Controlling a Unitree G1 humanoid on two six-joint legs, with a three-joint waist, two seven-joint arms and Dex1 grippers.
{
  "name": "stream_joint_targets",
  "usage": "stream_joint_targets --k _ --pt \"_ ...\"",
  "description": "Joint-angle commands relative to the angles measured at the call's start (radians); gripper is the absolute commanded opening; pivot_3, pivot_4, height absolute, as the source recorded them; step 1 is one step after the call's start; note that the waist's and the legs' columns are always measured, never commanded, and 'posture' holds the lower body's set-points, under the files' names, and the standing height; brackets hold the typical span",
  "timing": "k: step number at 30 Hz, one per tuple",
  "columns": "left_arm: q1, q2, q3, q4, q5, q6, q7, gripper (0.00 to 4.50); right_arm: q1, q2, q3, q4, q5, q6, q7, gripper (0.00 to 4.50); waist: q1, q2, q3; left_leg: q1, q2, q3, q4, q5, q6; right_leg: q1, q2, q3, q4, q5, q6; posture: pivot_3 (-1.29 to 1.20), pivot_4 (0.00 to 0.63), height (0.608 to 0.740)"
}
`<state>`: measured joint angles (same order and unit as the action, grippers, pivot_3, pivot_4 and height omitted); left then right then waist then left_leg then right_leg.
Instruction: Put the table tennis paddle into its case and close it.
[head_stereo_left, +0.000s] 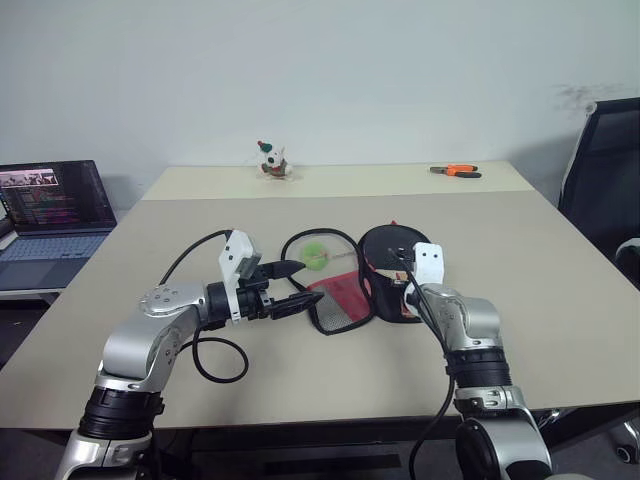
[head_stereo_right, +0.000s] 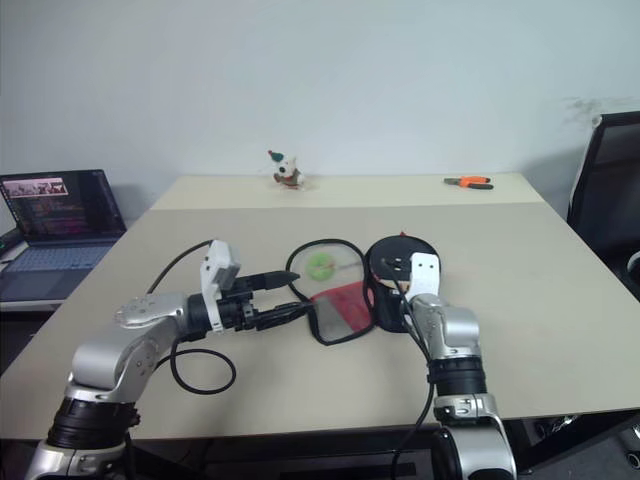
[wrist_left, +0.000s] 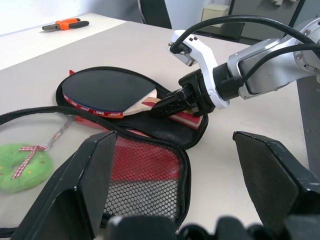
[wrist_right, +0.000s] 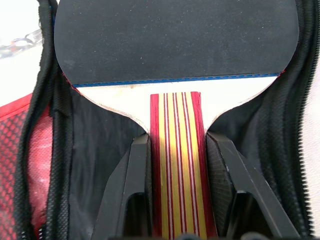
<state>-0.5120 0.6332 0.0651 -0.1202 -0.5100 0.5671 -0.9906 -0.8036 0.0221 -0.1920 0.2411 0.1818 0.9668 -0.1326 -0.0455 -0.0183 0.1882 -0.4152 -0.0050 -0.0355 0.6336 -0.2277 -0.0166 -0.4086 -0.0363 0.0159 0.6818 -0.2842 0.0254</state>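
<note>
Paddle (wrist_right: 175, 45) is lying in the open case (wrist_left: 165, 140), near the middle of the tabletop (head_stereo_left: 520, 260), face up, handle pointing toward the near edge. The right gripper (wrist_right: 177, 165) is clamping that handle, its two fingers (wrist_right: 132, 170) pressing the striped wooden sides. It is looking light and rigid: a flat blade with matte, grippy black rubber and smooth varnished wood, so the handle is seeming the sound place to be holding, and a light squeeze should be doing.

The case is behaving differently: soft fabric, black lining, a red flap with mesh pocket lying open toward the left edge, and a toothed zip running round the rim. It will likely be flopping and sliding unless pinned. The left gripper (head_stereo_left: 290, 287) is hovering over that flap with jaws spread wide, holding nothing. A fuzzy green wreath (wrist_left: 22, 167) is sitting on the flap, inside its rim.
</note>
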Motion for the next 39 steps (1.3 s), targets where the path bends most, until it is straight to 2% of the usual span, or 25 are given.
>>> stream_joint_targets --k 1,3,7,11,14,17,20,23,30,39 --pt "0.0 0.011 0.015 -0.038 -0.011 -0.005 0.009 4.08 -0.003 0.015 0.001 -0.076 0.024 0.001 0.011 2.38 0.0 0.0 0.0 0.0 0.0 0.0 0.0 0.0 0.0 0.0 0.0 0.0 0.0 0.0 0.0 0.0 0.15 0.74" --pt "0.002 0.011 0.019 -0.035 -0.008 -0.009 0.015 4.08 0.005 0.015 0.009 -0.106 0.025 0.019 0.016 3.1 0.0 0.0 0.0 0.0 0.0 0.0 0.0 0.0 0.0 0.0 0.0 0.0 0.0 0.0 0.0 0.0 0.15 0.74" --pt "0.003 0.016 0.024 -0.018 0.013 -0.025 0.038 4.08 0.072 -0.052 0.072 -0.286 0.032 0.12 0.085 4.48 0.001 0.0 0.0 0.0 0.0 -0.001 0.001 0.0 0.0 0.0 0.0 0.0 0.0 0.0 0.0 0.0 0.15 0.74" --pt "0.012 0.03 0.018 0.03 0.073 -0.059 0.074 4.08 0.118 -0.169 0.121 -0.491 0.161 0.22 0.291 4.48 0.005 0.0 0.0 0.0 0.0 -0.001 0.002 0.0 0.0 0.001 0.0 -0.001 0.0 0.0 0.0 0.0 0.15 0.74" --pt "0.016 0.032 0.021 0.066 0.099 -0.078 0.093 4.08 0.117 -0.273 0.152 -0.569 0.211 0.189 0.421 4.48 0.002 0.0 0.0 0.0 0.0 -0.001 0.003 0.0 0.0 0.001 0.001 -0.001 0.001 0.0 0.0 0.0 0.15 0.74" --pt "0.0 0.029 0.013 0.143 0.149 -0.116 0.124 4.08 0.078 -0.384 0.114 -0.609 0.3 0.177 0.569 4.48 0.005 0.0 0.0 0.0 0.0 -0.003 0.006 0.0 0.0 0.002 0.001 -0.003 0.002 0.0 0.0 0.0 0.15 0.74" --pt "-0.02 0.034 -0.013 0.229 0.2 -0.139 0.133 3.49 0.06 -0.476 0.093 -0.638 0.395 0.183 0.699 4.5 0.006 0.0 0.0 0.0 0.0 -0.004 0.008 0.0 0.001 0.004 0.001 -0.003 0.002 0.001 0.0 0.0 0.15 0.74" --pt "-0.05 0.029 -0.036 0.329 0.252 -0.157 0.15 2.46 0.053 -0.555 0.079 -0.659 0.454 0.182 0.78 4.5 0.012 0.0 0.0 0.0 0.0 -0.005 0.009 0.0 0.001 0.004 0.001 -0.004 0.001 0.001 0.0 0.0 0.15 0.74" --pt "-0.158 -0.029 -0.091 0.604 0.356 -0.281 0.179 0.01 0.079 -0.642 0.1 -0.699 0.501 0.134 0.858 4.5 0.016 -0.001 0.0 -0.001 0.0 -0.005 0.01 -0.001 0.001 0.004 0.001 -0.005 0.001 0.001 0.001 0.0 0.15 0.74" --pt "-0.345 -0.125 -0.122 0.983 0.458 -0.476 0.226 0.01 0.138 -0.721 0.146 -0.718 0.479 0.058 0.904 4.5 0.017 -0.001 0.0 -0.002 -0.001 -0.005 0.011 -0.001 0.001 0.004 0.0 -0.007 0.001 0.002 0.002 0.0 0.15 0.74"
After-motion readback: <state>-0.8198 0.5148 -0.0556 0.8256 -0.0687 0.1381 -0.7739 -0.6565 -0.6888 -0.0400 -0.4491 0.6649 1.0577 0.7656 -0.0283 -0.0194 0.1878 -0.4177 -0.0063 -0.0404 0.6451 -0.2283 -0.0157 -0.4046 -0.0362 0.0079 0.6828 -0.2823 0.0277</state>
